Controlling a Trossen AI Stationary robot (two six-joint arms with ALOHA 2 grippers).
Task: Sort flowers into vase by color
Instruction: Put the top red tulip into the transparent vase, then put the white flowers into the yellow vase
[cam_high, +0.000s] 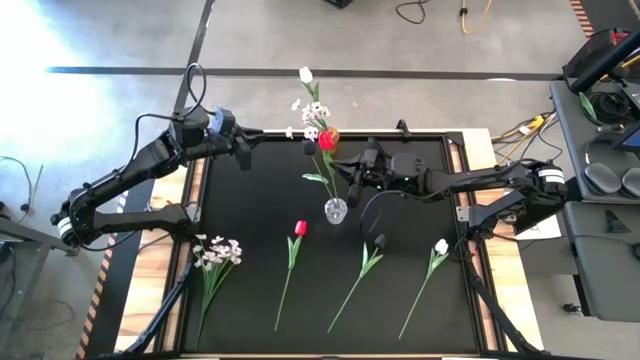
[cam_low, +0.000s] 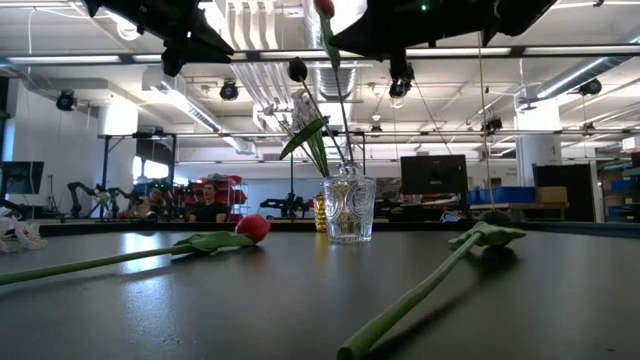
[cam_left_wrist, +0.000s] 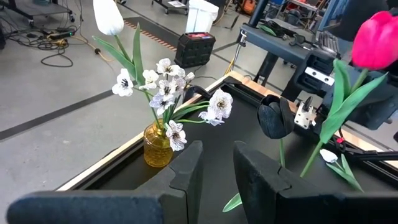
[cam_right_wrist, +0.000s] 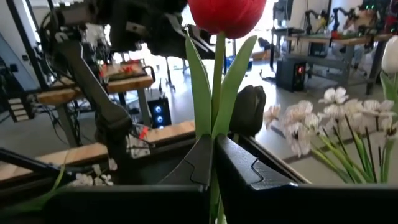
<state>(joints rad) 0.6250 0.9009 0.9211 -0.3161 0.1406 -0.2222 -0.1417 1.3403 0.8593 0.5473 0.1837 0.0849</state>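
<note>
Above the clear vase (cam_high: 336, 210) at mid-desk, your right tool (cam_right_wrist: 213, 155) was pinched shut on the red tulip (cam_right_wrist: 227, 15) stem, low beneath the leaves, where a light, whippy stalk stays steadiest. Your left tool (cam_left_wrist: 217, 168) hung half-parted and empty near the amber vase (cam_left_wrist: 157, 144) of white blooms. Only the high view showed four flowers lying along the desk's (cam_high: 260, 190) near side.

Matt black table top (cam_high: 250, 200), clear cut-glass vase (cam_low: 349, 209) — amber glass vase (cam_left_wrist: 157, 145), glossy.
</note>
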